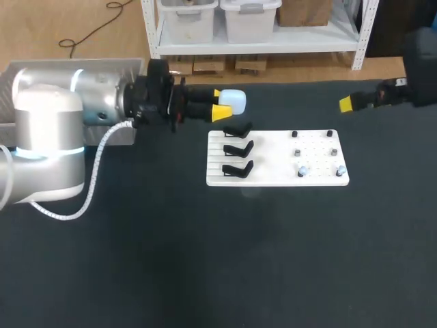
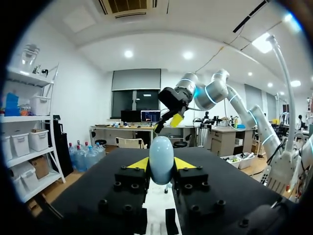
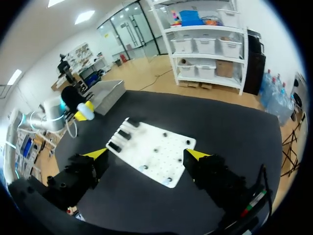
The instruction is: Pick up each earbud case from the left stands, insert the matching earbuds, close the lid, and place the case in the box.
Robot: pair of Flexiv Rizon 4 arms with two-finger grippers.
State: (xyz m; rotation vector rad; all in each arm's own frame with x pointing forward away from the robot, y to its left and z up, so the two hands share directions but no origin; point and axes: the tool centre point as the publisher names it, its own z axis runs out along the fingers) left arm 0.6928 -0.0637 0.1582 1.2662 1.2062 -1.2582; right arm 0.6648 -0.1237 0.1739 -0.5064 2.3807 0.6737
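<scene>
My left gripper (image 1: 220, 103) hangs above the table just beyond the white board (image 1: 276, 179), shut on a pale blue earbud case (image 1: 234, 102). In the left wrist view the case (image 2: 161, 155) stands upright between the yellow tips. Three black stands (image 1: 237, 147) line the board's left side, and none carries a case. Small earbud pieces (image 1: 301, 171) sit on pegs at the board's right side. My right gripper (image 1: 349, 103) is raised at the far right, open and empty. In the right wrist view its fingers (image 3: 98, 152) spread wide above the board (image 3: 161, 147).
A grey box (image 1: 68, 67) sits at the far left, partly hidden behind my left arm; the right wrist view shows the box (image 3: 108, 92) beyond the left gripper. Dark table cloth (image 1: 239, 260) spreads in front of the board.
</scene>
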